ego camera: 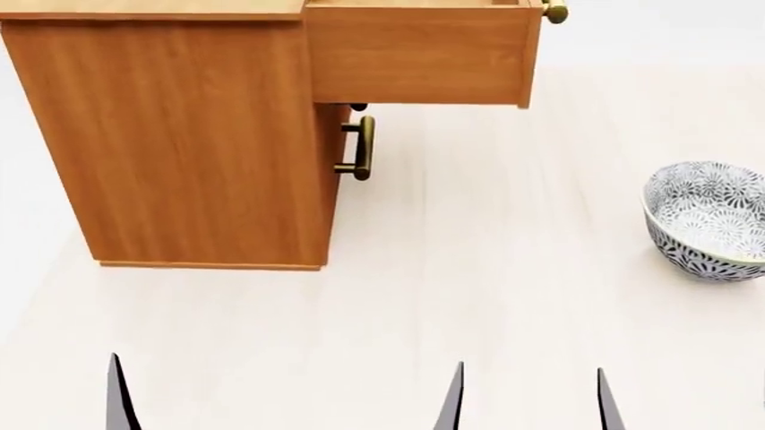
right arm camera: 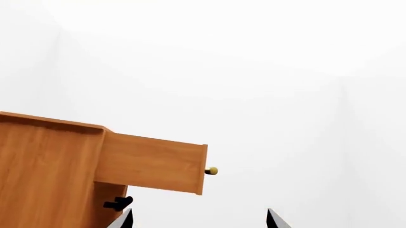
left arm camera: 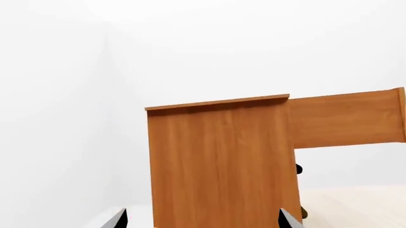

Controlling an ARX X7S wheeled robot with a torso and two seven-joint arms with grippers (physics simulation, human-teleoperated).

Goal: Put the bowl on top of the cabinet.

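Note:
The bowl point(ego camera: 711, 219), deep and white with a dense dark floral pattern, stands upright on the pale floor at the right of the head view. The orange-brown cabinet point(ego camera: 179, 143) stands at the upper left, its top drawer point(ego camera: 418, 54) pulled out. My right gripper point(ego camera: 529, 408) is open and empty at the bottom edge, well short of the bowl and to its left. Only one fingertip point(ego camera: 116, 399) of my left gripper shows there. In its wrist view the left gripper point(left arm camera: 203, 221) is open and faces the cabinet's side point(left arm camera: 222, 166). The right gripper point(right arm camera: 199, 219) is open toward the drawer point(right arm camera: 152, 161).
A brass bar handle point(ego camera: 358, 148) sticks out from the cabinet front under the open drawer, and a brass bar handle point(ego camera: 554, 11) sits on the drawer front. Pale floor point(ego camera: 502, 296) stretches between cabinet and bowl. White walls stand behind the cabinet.

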